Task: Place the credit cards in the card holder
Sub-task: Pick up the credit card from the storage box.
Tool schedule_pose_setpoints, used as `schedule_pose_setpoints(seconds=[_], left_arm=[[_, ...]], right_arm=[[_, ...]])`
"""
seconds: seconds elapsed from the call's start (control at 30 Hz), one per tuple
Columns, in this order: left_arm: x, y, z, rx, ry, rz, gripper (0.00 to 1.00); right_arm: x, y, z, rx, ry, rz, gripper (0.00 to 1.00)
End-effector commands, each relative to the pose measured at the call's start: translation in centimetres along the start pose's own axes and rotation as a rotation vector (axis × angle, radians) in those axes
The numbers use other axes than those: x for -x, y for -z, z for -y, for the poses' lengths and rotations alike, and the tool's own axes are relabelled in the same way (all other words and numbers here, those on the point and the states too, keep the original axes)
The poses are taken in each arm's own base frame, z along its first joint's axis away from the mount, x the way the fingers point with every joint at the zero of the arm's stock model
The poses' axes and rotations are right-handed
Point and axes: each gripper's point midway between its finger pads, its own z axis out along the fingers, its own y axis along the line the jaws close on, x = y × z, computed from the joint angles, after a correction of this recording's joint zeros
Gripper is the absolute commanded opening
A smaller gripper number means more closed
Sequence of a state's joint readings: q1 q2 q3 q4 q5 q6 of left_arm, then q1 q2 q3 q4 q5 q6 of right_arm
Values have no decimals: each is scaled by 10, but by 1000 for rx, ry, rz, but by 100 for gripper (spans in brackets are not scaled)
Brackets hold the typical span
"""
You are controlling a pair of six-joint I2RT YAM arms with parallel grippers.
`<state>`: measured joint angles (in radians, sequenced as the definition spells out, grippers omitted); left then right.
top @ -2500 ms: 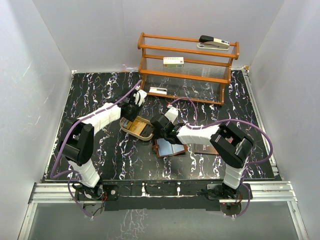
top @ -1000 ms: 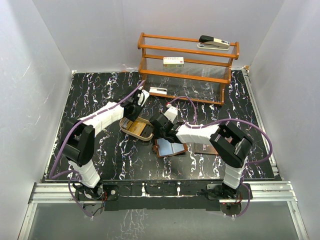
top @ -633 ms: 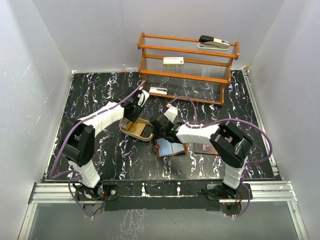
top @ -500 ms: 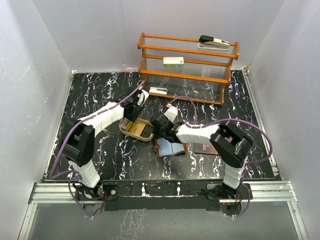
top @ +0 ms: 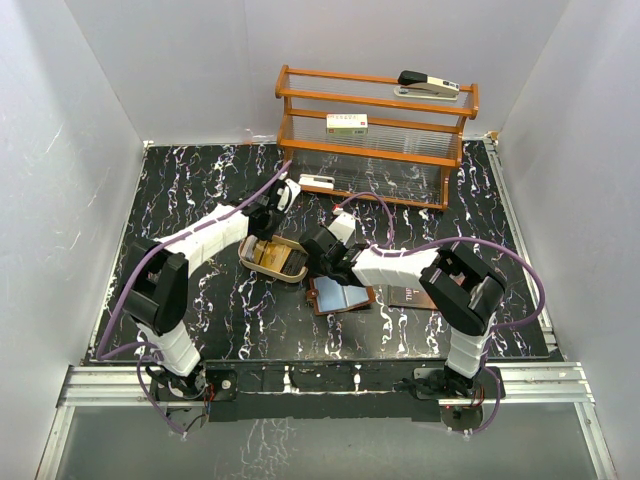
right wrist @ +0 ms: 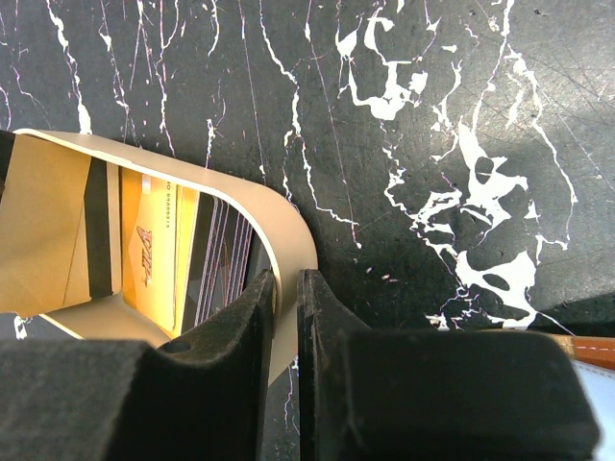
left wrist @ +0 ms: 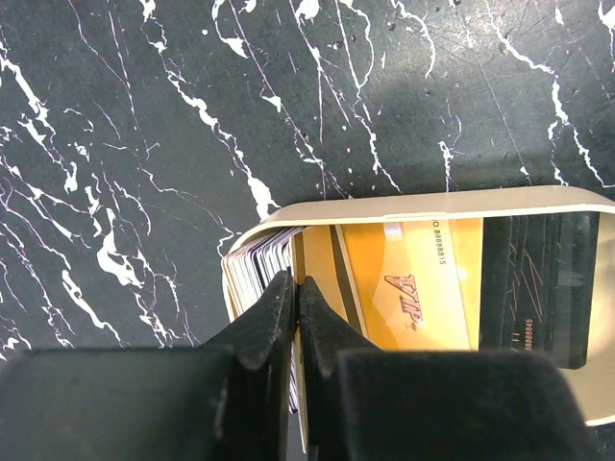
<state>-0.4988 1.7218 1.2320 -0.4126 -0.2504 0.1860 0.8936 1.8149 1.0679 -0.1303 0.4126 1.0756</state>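
Left gripper: the left gripper (left wrist: 293, 288) reaches down into the left end of the tray. Its jaws are drawn almost together on the seam between an upright stack and a flat card. Whether a card is actually pinched, I cannot tell.
Cards: the cards (left wrist: 259, 264) are all in the tray and none is in the wallet. A stack stands on edge at the left end, a gold card (left wrist: 404, 288) lies flat in the middle, and a dark card (left wrist: 538, 288) lies at the right end.
Heading: the flat cards have their long sides across the tray's width. From above, that line runs from lower left to upper right. The gold card faces up, with its lettering turned sideways in the left wrist view.
Tray: the tray (left wrist: 432, 204) sits on the table (top: 200, 200), between the two grippers.
Right gripper: the right gripper (right wrist: 285, 279) is clamped across the tray's curved rim, one finger inside the wall and one outside, probably to steady it.
Wallet: the wallet (top: 340, 295) lies open and flat just right of the tray, with its glossy pockets up.
Risks: the tight pinch may take two or more cards from the packed stack. A thin, slick card could slip out on the lift. A card edge could catch the wall and drag the tray if the right grip lets go.
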Motion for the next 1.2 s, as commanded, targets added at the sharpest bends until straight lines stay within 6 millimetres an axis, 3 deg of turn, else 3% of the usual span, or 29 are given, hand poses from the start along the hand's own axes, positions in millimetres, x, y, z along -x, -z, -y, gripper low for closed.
schedule_pose_setpoints(seconds=[0.0,0.2,0.37,0.6,0.67,0.9,1.17], left_arm=[[6,20,-21,74,10,14,0],[25,30,-26,71,19,42,0],[29,39,-31,82,35,38,0],[33,56,-35,88,106,38,0],[39,62,-31,61,139,57,0],[67,90,-4,-132,260,179,0],[89,129,39,-412,444,315,0]], right_arm=[[-9,-3,15,-57,36,-41,10],[-8,-1,-10,4,-6,-77,11],[-8,1,-21,28,-21,-99,14],[26,26,-26,73,80,-32,32],[41,43,-33,125,123,-14,36],[52,80,-8,171,307,-3,42],[58,95,56,-1,456,-27,35]])
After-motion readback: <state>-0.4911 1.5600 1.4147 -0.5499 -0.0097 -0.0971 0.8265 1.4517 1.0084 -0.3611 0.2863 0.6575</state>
